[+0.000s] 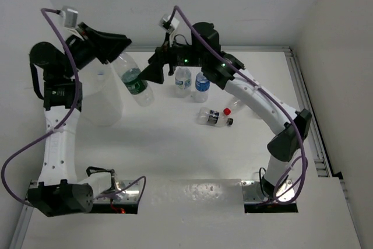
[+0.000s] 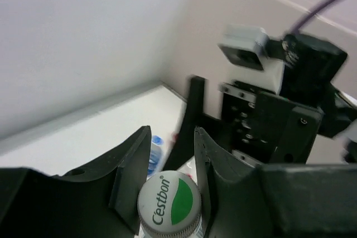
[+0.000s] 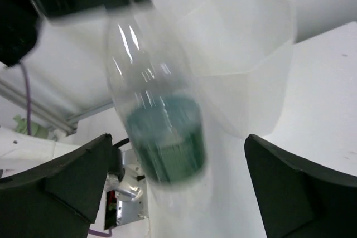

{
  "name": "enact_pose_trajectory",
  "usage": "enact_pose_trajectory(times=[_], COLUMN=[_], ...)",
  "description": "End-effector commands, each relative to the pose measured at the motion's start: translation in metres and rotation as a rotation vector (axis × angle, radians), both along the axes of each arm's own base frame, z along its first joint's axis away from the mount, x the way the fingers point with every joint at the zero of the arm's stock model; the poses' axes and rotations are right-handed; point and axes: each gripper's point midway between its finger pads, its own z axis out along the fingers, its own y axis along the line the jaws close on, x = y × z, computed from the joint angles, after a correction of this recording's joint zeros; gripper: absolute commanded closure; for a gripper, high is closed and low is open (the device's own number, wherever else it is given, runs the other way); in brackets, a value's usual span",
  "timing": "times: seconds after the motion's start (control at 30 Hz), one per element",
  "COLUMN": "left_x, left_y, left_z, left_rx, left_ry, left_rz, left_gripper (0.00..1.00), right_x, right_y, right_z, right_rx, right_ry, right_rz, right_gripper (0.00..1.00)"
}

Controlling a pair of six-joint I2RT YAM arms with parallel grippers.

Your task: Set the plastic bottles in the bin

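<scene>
My left gripper (image 1: 118, 51) is shut on the neck of a green-label bottle (image 1: 136, 81), which hangs tilted in the air just right of the translucent white bin (image 1: 100, 104). In the left wrist view the bottle's grey-green cap (image 2: 170, 202) sits between the fingers of my left gripper (image 2: 172, 137). My right gripper (image 1: 151, 72) is open and empty, close to the right of that bottle. Its wrist view shows the bottle (image 3: 162, 132) blurred between the spread fingers of my right gripper (image 3: 178, 193), with the bin (image 3: 245, 76) behind.
Two upright blue-label bottles (image 1: 183, 81) (image 1: 202, 86) stand at mid-table under the right arm. A red-capped bottle (image 1: 213, 116) lies on its side further forward, with a clear bottle (image 1: 234, 107) beside it. A wall runs along the back and a rail along the right edge.
</scene>
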Motion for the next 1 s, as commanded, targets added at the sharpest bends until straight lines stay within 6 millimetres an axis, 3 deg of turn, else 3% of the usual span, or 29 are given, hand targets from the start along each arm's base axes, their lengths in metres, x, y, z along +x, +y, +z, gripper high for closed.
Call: enact_pose_trajectory(times=[0.0,0.03,0.07,0.1,0.13,0.2,0.23,0.27,0.3,0.37,0.4,0.43,0.47,0.53,0.57,0.63,0.67,0.7,0.73,0.83,0.87,0.97], left_x=[-0.006,-0.001,0.003,0.015,0.014,0.022,0.027,0.027,0.033,0.037,0.035,0.043,0.041,0.045,0.043,0.044,0.044,0.045,0.045,0.044,0.044,0.041], left_y=[0.042,0.053,0.065,0.078,0.099,0.123,0.145,0.155,0.170,0.196,0.200,0.211,0.217,0.228,0.227,0.236,0.238,0.239,0.239,0.242,0.244,0.243], left_z=[0.063,0.070,0.076,0.075,0.093,0.093,0.097,0.097,0.087,0.071,0.064,0.043,0.038,0.012,0.008,-0.007,-0.016,-0.020,-0.023,-0.038,-0.042,-0.041], left_rx=[0.060,0.082,0.099,0.124,0.142,0.174,0.186,0.201,0.234,0.257,0.286,0.286,0.295,0.310,0.318,0.333,0.328,0.341,0.339,0.351,0.364,0.384], left_ry=[-0.160,-0.171,-0.175,-0.167,-0.206,-0.188,-0.181,-0.178,-0.155,-0.123,-0.119,-0.070,-0.064,-0.009,-0.006,0.023,0.045,0.047,0.061,0.109,0.121,0.112], left_rz=[0.194,0.246,0.294,0.332,0.421,0.500,0.581,0.623,0.669,0.761,0.776,0.797,0.822,0.845,0.846,0.874,0.885,0.885,0.883,0.885,0.893,0.895], left_gripper=[1.00,1.00,1.00,1.00,1.00,1.00,1.00,1.00,1.00,1.00,1.00,1.00,1.00,1.00,1.00,0.97,0.93,0.86,0.59,0.13,0.05,0.04], right_x=[0.019,0.022,0.040,0.040,0.038,0.048,0.045,0.042,0.042,0.028,0.030,0.027,0.021,0.019,0.013,0.008,0.012,0.007,0.013,0.024,0.026,0.025], right_y=[-0.049,-0.056,-0.075,-0.084,-0.093,-0.116,-0.130,-0.135,-0.145,-0.167,-0.180,-0.187,-0.199,-0.211,-0.217,-0.230,-0.229,-0.234,-0.239,-0.247,-0.250,-0.253], right_z=[0.049,0.048,0.029,0.030,0.014,-0.008,-0.040,-0.050,-0.065,-0.123,-0.132,-0.147,-0.182,-0.201,-0.226,-0.250,-0.260,-0.282,-0.283,-0.305,-0.312,-0.331], right_rx=[0.075,0.072,0.041,0.039,-0.003,-0.098,-0.218,-0.260,-0.321,-0.497,-0.561,-0.625,-0.714,-0.825,-0.872,-0.980,-0.999,-1.048,-1.075,-1.154,-1.179,-1.217], right_ry=[-0.059,-0.058,-0.024,-0.031,0.008,-0.063,-0.076,-0.082,-0.094,-0.108,-0.130,-0.175,-0.137,-0.195,-0.180,-0.193,-0.203,-0.181,-0.199,-0.200,-0.192,-0.186], right_rz=[-0.123,-0.134,-0.185,-0.191,-0.193,-0.231,-0.212,-0.206,-0.238,-0.183,-0.231,-0.201,-0.200,-0.198,-0.179,-0.176,-0.181,-0.159,-0.190,-0.209,-0.209,-0.180], right_gripper=[0.00,0.00,0.00,0.00,0.00,0.00,0.00,0.00,0.00,0.01,0.01,0.03,0.03,0.04,0.04,0.05,0.05,0.05,0.05,0.05,0.05,0.04])
